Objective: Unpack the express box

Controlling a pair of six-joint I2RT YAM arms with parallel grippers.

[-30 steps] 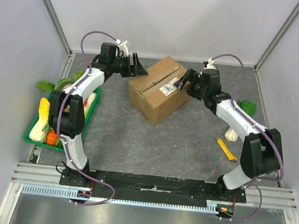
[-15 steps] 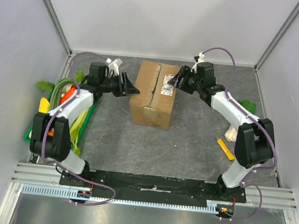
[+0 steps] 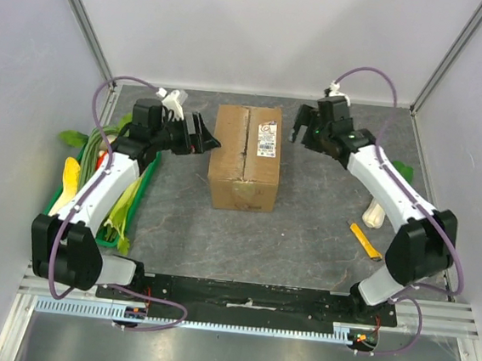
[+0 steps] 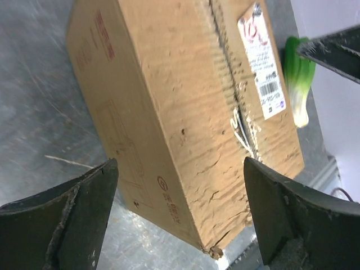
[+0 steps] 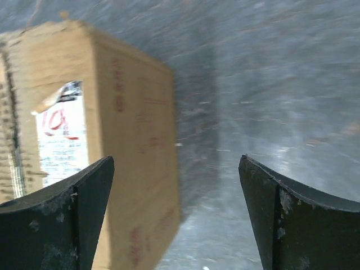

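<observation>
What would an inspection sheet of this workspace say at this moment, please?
Surface: grey table top, no spills seen.
Job's things: express box sits flat, top flaps shut, white label facing up.
Clutter: green tray of vegetables at the left; a green vegetable with a white stem and a yellow-orange tool at the right.
Grippers: left gripper open, just left of the box, not touching it; right gripper open, to the box's right, apart from it.
Cables: a purple cable loops over each arm; no snag seen.
Surroundings: white walls with metal frame posts.
</observation>
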